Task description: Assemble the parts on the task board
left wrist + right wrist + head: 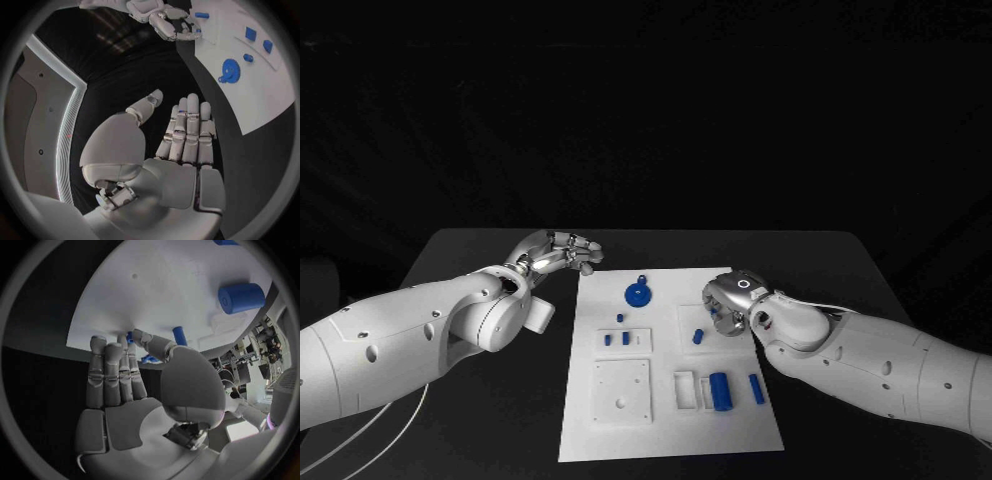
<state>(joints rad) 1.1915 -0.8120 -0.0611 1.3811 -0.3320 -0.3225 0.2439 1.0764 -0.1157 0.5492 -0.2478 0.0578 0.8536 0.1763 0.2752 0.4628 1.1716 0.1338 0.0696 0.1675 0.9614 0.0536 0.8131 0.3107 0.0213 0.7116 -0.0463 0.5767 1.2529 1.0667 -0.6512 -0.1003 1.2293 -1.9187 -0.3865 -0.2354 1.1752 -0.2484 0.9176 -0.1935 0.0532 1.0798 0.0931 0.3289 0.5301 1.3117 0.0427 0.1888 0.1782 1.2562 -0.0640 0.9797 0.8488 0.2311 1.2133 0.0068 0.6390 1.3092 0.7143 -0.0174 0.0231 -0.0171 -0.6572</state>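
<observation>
Lying along the middle of the black table (473, 260), the white task board (669, 420) carries several blue parts. The right hand (728, 305) sits over the board's right edge, about halfway up its length, fingers pointed down with a small blue piece (700, 337) between its thumb and fingertips; the right wrist view shows its fingers straight and side by side with the thumb angled toward that piece. The left hand (563, 253) hangs over bare table just off the board's far left corner, fingers straight and slightly apart, holding nothing. A round blue gear (635, 293) with a small tab lies near the board's far end, between the two hands. Two small blue blocks (617, 339) sit in a recess at the board's left-centre. A blue cylinder (721, 391) lies near the board's near right corner, a slim blue bar (757, 389) just beside it. No writing is legible anywhere.
</observation>
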